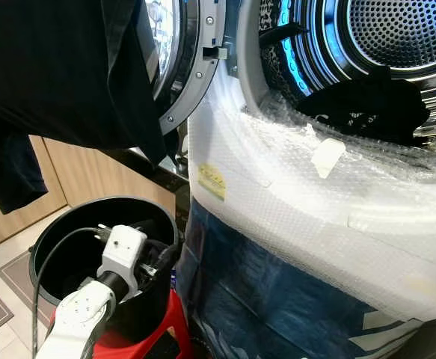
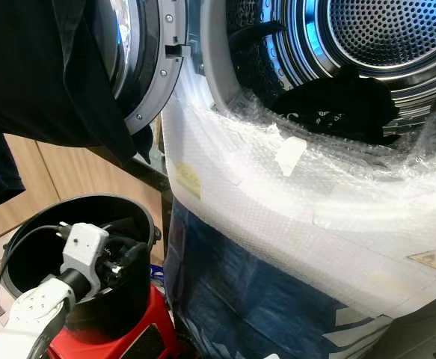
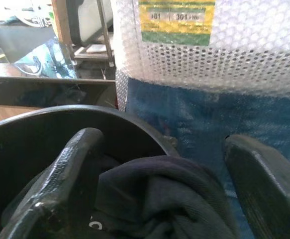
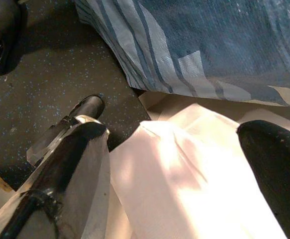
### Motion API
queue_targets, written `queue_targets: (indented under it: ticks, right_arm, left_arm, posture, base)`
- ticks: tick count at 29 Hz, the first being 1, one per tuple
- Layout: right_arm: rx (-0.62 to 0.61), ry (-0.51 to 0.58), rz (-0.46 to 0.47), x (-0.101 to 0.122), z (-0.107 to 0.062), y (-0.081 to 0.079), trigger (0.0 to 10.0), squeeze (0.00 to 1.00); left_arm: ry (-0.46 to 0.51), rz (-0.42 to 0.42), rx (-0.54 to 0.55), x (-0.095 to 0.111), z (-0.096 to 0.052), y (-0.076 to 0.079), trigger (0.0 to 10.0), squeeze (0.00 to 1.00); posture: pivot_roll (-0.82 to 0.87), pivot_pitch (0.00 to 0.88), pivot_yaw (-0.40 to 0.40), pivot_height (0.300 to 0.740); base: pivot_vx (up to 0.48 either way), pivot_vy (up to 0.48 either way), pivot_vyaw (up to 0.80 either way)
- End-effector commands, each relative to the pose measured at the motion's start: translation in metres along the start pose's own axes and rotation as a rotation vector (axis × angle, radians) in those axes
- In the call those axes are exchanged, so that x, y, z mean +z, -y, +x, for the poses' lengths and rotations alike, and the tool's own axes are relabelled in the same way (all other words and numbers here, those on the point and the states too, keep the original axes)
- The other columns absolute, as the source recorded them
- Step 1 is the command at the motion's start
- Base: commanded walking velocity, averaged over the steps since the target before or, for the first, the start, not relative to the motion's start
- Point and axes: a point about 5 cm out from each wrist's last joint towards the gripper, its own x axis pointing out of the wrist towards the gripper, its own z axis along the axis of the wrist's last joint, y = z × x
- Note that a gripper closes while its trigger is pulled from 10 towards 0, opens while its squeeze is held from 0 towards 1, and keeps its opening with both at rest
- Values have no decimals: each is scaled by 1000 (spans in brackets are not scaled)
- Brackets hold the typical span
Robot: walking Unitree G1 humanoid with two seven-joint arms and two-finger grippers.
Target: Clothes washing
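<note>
Left claw (image 3: 159, 194) in bucket (image 1: 60, 224) — straddling dark garment (image 3: 154, 199).

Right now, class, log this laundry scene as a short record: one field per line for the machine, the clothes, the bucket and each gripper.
Machine: washer drum open, front wrapped in bubble wrap
Clothes: dark garment in drum; another dark garment draped over the door
Bucket: black bucket on red stool, dark cloth inside
Left gripper: in bucket, fingers open around the cloth
Right gripper: low near floor, fingers open
</note>
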Motion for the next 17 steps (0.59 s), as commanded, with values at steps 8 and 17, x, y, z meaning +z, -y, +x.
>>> queue_targets:
  ticks: [8, 17]
  right_arm:
    - [-10, 6, -24, 0, 0, 6, 10000, 0]
    - [-6, 15, -15, 3, 0, 4, 10000, 0]
  left_arm:
    - [-57, 25, -108, -8, -3, 9, 10000, 1000]
    - [-110, 40, -88, -16, -9, 10, 10000, 1000]
  posture:
    - [356, 17, -69, 740]
    - [350, 28, -61, 740]
  base:
    - [0, 0, 0]
    - [0, 0, 0]
